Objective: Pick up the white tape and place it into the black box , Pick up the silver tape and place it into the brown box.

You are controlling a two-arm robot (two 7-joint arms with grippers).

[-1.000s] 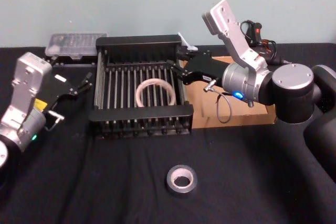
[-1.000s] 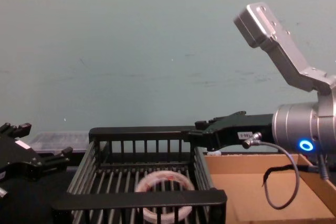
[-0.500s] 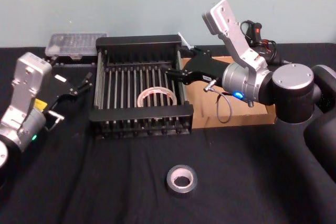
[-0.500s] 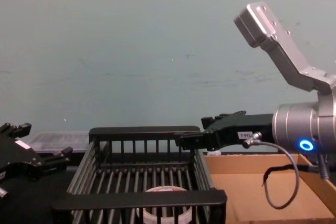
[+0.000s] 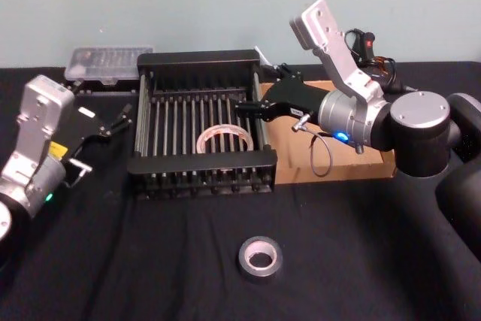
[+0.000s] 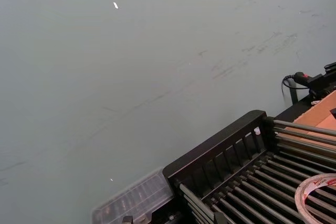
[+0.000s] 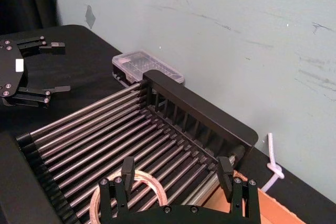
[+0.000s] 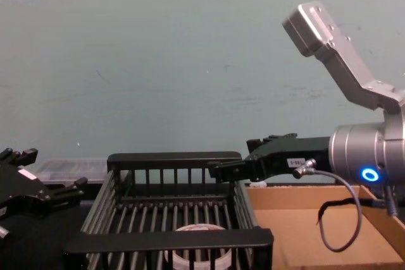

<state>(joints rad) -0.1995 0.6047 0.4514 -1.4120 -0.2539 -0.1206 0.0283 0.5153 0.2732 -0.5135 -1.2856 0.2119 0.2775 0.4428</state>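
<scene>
The white tape (image 5: 223, 139) lies flat on the slatted floor of the black box (image 5: 201, 161), toward its right side. It also appears in the chest view (image 8: 196, 254) and the right wrist view (image 7: 128, 195). My right gripper (image 5: 252, 92) hovers over the crate's right rim, above the roll. It is open, and its fingers (image 7: 127, 169) stand wide apart with nothing between them. The silver tape (image 5: 260, 258) sits alone on the black cloth near the front. The brown box (image 5: 353, 159) stands to the right of the crate, partly under my right arm. My left gripper (image 5: 101, 140) rests open, left of the crate.
A clear plastic case (image 5: 109, 60) sits behind the crate's left corner, against the wall. Cables (image 5: 368, 50) lie at the back right. Black cloth covers the table, with open room around the silver roll.
My right gripper has spread its fingers wide. The white roll has dropped and settled flat on the crate's slats. The left arm has stayed still.
</scene>
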